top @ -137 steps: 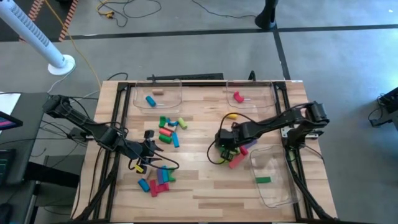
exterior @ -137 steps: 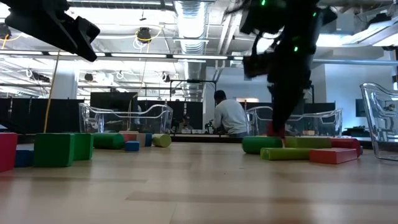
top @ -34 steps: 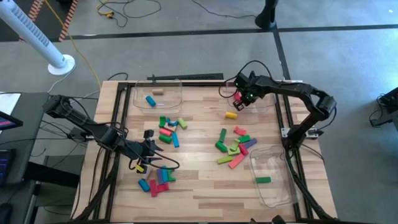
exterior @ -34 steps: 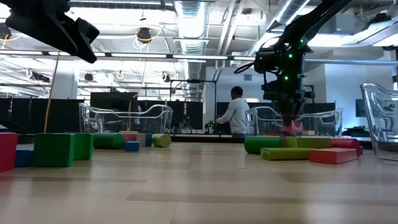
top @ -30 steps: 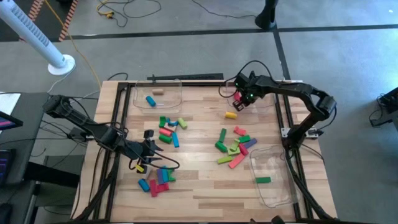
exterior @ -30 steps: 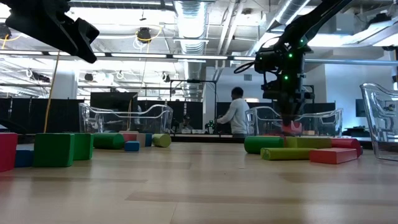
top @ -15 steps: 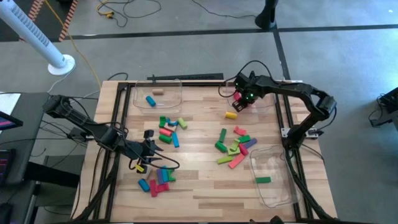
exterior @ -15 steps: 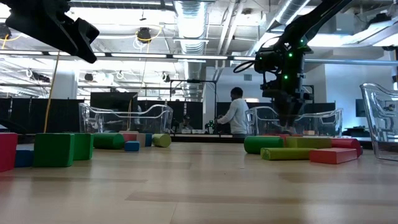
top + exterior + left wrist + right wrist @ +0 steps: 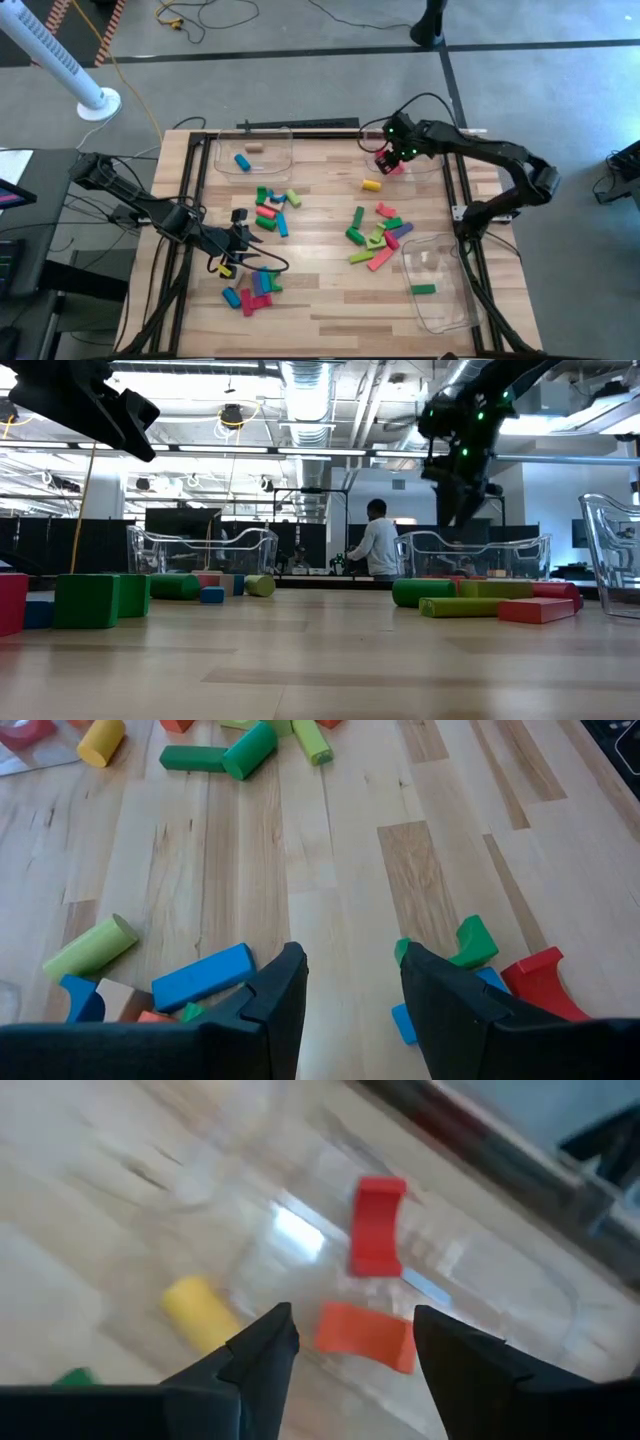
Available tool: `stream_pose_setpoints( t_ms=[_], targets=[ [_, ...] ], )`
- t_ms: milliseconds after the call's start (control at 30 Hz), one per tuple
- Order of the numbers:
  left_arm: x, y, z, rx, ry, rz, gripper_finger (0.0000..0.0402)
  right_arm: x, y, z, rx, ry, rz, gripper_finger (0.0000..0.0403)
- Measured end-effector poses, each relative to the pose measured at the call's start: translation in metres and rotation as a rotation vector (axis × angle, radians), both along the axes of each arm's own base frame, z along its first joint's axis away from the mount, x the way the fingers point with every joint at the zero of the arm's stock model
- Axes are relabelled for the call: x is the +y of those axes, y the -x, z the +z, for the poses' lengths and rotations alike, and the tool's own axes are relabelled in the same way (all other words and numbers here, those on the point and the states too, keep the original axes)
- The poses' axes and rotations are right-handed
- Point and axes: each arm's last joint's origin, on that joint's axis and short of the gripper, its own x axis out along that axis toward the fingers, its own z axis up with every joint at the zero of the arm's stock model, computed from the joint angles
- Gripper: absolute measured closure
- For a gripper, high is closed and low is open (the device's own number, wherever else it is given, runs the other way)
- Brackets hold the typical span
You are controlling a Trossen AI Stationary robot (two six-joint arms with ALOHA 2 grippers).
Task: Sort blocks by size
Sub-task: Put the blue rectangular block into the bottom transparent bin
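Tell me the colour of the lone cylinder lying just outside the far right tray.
Yellow. The cylinder shows best in the right wrist view, beside the tray.

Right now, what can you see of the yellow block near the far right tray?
The yellow block is a short cylinder, smooth and painted, lying on its side on the bare wooden table. It sits just outside the clear tray at the far right, apart from the other blocks. The right claw hangs open above the tray beside it, not touching it.
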Motion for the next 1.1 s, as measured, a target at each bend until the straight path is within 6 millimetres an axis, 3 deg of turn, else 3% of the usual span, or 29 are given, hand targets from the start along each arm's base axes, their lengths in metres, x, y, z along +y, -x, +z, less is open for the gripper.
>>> stream_pose_setpoints(
  t_ms=[200,467,867,1100],
  targets=[
    [0.000,0.000,0.000,0.000,0.000,0.000,0.0246,0.024,-0.004,0.018,-0.069,0.045,0.083,0.0173],
    [0.000,0.000,0.000,0.000,0.001,0.001,0.0246,0.062,-0.022,0.022,-0.088,0.048,0.243,0.0173],
    [0.000,0.000,0.000,0.000,0.002,0.002,0.0246,0.147,-0.044,0.021,-0.125,-0.009,0.493,0.0173],
    [0.000,0.000,0.000,0.001,0.005,0.005,0.0246,0.196,-0.050,0.026,-0.232,-0.024,0.639,0.0173]
  ],
)
